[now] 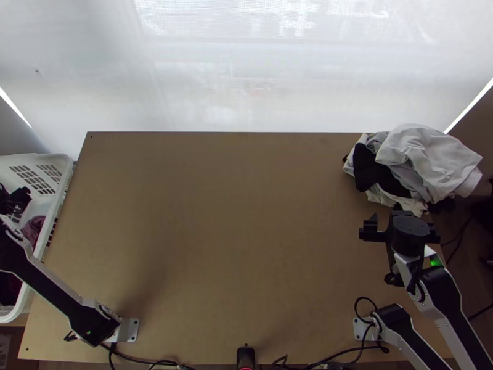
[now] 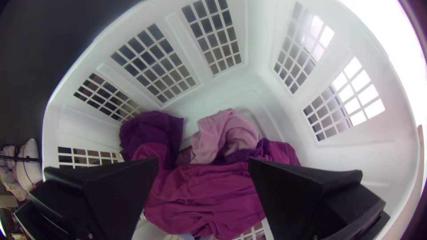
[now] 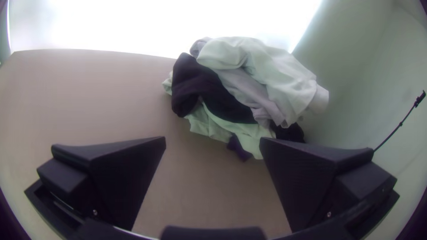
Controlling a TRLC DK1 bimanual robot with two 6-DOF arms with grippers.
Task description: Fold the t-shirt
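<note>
Hovering left gripper [image 1: 17, 198]: at the left edge of the top view, its fingers are standing wide apart — over purple and pink clothes [image 2: 204, 191] that are lying bunched in the white basket [image 1: 66, 163].
Right gripper [image 1: 402, 229]: right of centre, it is gaping wide just below the pile.
Pile of clothes [image 1: 425, 176]: it is lying bunched at the table's upper right corner, a white garment [image 1: 431, 151] covering part of a black one [image 1: 368, 169].
T-shirt: which garment is being the t-shirt — cannot tell.
Table [image 1: 234, 246]: it is stretching across the middle.
</note>
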